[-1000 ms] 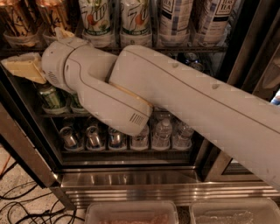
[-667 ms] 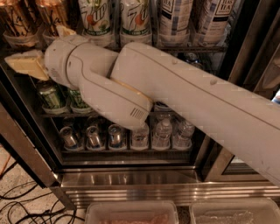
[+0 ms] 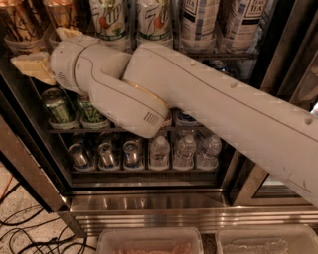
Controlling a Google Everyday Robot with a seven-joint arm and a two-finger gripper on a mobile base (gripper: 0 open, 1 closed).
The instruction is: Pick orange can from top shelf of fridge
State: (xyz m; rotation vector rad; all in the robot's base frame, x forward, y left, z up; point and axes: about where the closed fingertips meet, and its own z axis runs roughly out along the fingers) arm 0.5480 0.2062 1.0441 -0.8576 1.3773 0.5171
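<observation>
here, the clearest writing is on two white-and-green 7up cans (image 3: 109, 20) on the top shelf (image 3: 218, 54) of the fridge (image 3: 149, 204). the red and green logo faces out on both. right of them stand two pale tall cans (image 3: 198, 20) with blue-grey labels, and the far one carries letters that seem to read "tea". the orange can (image 3: 60, 11) stands at the left end of this row, in a clear tray. it is slim, shiny and copper-orange, and its top is cut off by the frame. a second copper can (image 3: 19, 22) just left of it shows dark cursive script (too loose to read). the gripper (image 3: 36, 48) sits at the shelf's front edge, below and in front of these two cans. its two cream fingers (image 3: 30, 67) stand apart and clamp nothing. the bulky white arm (image 3: 208, 104) crosses the fridge from the right. behind it are green cans (image 3: 57, 105) on the middle rack. lower down are short cans (image 3: 104, 154) and water bottles (image 3: 185, 151).
</observation>
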